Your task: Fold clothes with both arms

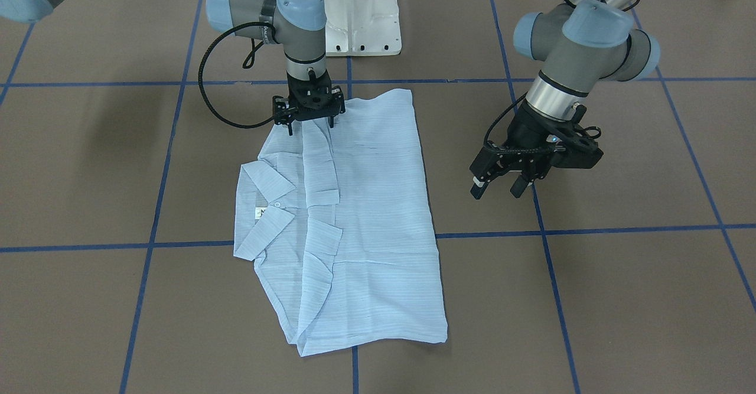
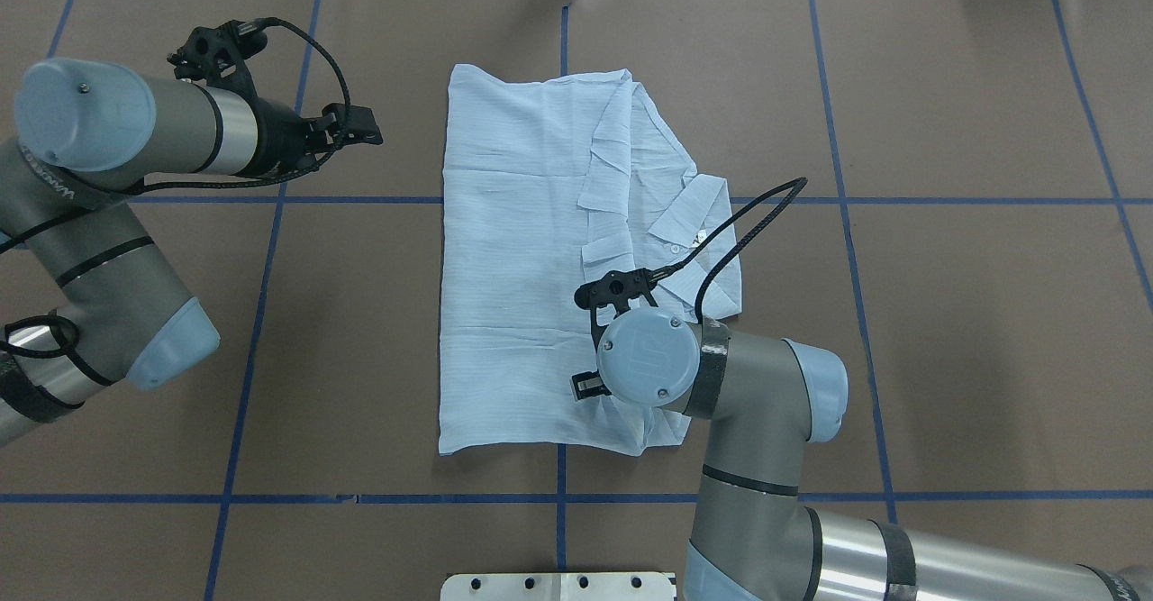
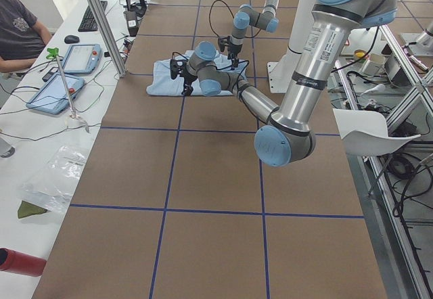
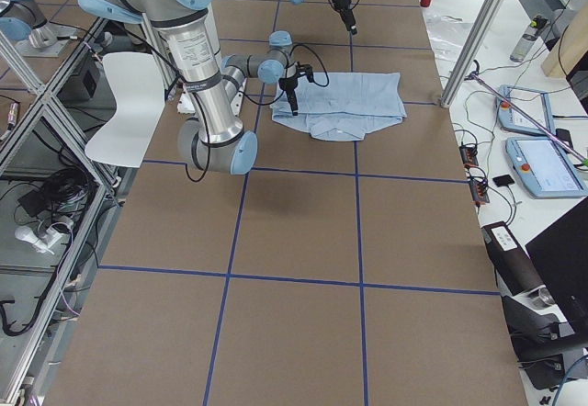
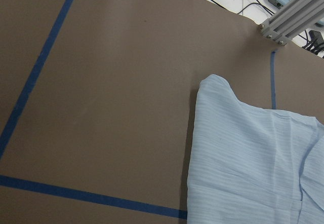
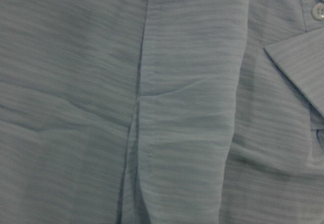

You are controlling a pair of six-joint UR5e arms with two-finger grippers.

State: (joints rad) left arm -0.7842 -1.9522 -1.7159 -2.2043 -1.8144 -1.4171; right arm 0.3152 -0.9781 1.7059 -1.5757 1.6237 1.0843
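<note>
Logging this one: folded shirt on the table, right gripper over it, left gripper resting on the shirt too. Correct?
No. The left gripper hangs over bare table beside the shirt, not on it; the front-facing view shows this. The rest stands.

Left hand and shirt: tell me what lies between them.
Nothing but bare brown table lies between the left hand and the shirt. The front-facing view shows it, and the overhead view agrees.

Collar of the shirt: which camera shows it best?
Exterior front-facing: the collar lies unobstructed, with button and neck label clear. Overhead has a cable crossing it; right wrist catches only its edge; side views are too distant; left wrist misses it.
</note>
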